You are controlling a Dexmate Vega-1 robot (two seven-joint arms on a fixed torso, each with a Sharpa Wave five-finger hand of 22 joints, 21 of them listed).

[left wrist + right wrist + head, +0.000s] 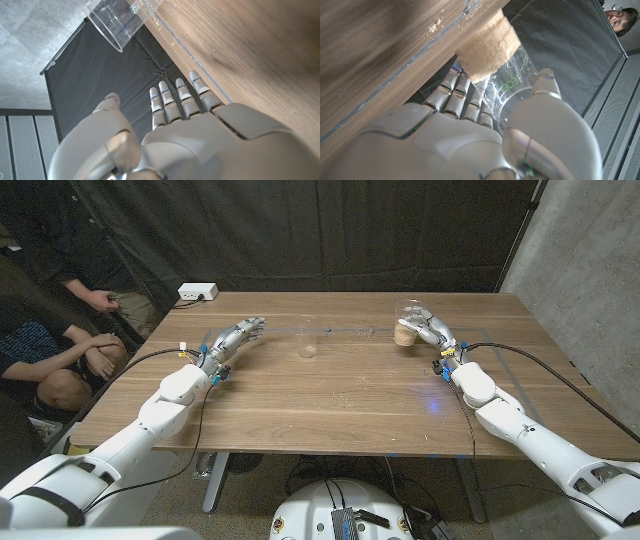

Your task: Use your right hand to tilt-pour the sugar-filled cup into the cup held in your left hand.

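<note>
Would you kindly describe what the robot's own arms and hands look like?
Both arms are white rounded shells with black cables running alongside. The left hand and right hand are silver-grey metal, with segmented fingers bearing white bands and small blue marks near the tips. Coloured wiring sits at the wrists.

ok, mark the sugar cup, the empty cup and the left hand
sugar cup [406,328], head view, on the sugar-filled bottom part.
empty cup [307,338], head view, mid clear wall.
left hand [235,338], head view, on the back of the hand.

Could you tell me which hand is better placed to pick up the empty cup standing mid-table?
Left. The left hand is open and holds nothing, close beside the empty cup. The right hand already grips the sugar-filled cup.
</note>
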